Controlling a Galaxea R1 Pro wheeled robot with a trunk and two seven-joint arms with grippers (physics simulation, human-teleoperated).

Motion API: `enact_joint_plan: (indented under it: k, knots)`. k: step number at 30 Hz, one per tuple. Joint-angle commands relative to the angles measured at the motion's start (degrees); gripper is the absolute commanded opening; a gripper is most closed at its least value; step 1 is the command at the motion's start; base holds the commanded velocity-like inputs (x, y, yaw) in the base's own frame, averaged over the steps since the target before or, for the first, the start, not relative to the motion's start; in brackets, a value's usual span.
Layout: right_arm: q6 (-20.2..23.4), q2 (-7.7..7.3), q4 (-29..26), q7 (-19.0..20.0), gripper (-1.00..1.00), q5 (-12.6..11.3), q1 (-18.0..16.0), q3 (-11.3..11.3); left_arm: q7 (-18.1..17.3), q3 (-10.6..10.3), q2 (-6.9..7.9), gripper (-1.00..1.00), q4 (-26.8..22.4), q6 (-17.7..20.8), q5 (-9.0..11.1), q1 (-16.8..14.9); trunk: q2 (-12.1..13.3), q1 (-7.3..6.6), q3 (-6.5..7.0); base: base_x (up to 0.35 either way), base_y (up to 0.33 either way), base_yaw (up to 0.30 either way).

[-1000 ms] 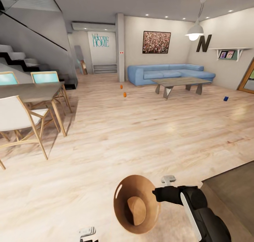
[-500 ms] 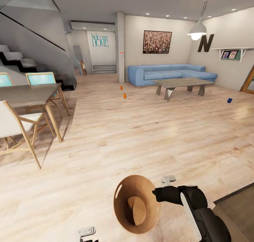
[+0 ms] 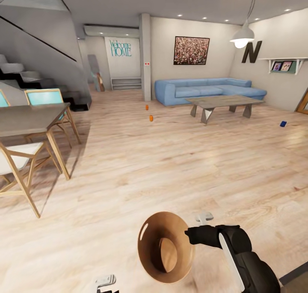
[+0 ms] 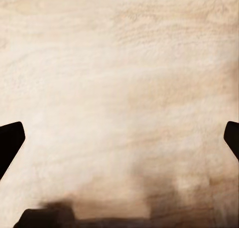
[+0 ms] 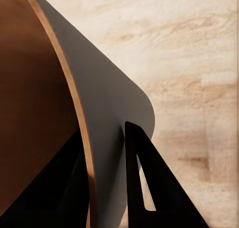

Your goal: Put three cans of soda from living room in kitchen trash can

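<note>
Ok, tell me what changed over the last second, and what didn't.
The camera moved, not the things: the dining table slid left and the dark floor strip at lower right nearly left the picture, so the robot is rolling further into the living room. The right gripper stays clamped on the trash can rim; the left gripper stays open. The orange cans and blue can lie where they were.
</note>
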Motion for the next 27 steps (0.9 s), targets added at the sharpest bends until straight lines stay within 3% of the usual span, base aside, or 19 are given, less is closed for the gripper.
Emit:
enact_joint_plan:
  k: [1,18,24,27]
  knots:
    - [0.27,0.01,-0.02,0.23,-1.0,-1.59,-0.01,0.02,0.0,0.0,0.0,1.0,0.16,0.0,-0.03,0.01,0.0,0.0,0.01,0.338,0.0,0.0]
    - [0.28,0.01,-0.02,0.25,-1.0,-1.7,-0.01,0.01,0.07,0.06,-0.03,1.0,3.91,-0.51,-0.15,-0.07,0.0,0.0,0.01,0.338,0.0,0.0]
    - [0.27,0.01,-0.02,0.33,-1.0,-1.62,-0.01,0.03,-0.06,0.1,0.01,1.0,3.45,-0.77,-0.17,-0.07,0.0,0.0,0.01,0.338,0.0,0.0]
    - [0.27,-0.05,-0.02,0.41,-1.0,-1.6,-0.01,-0.01,-0.69,0.27,0.19,1.0,0.72,-1.0,-0.17,-0.07,0.0,0.0,0.01,0.338,0.0,0.0]
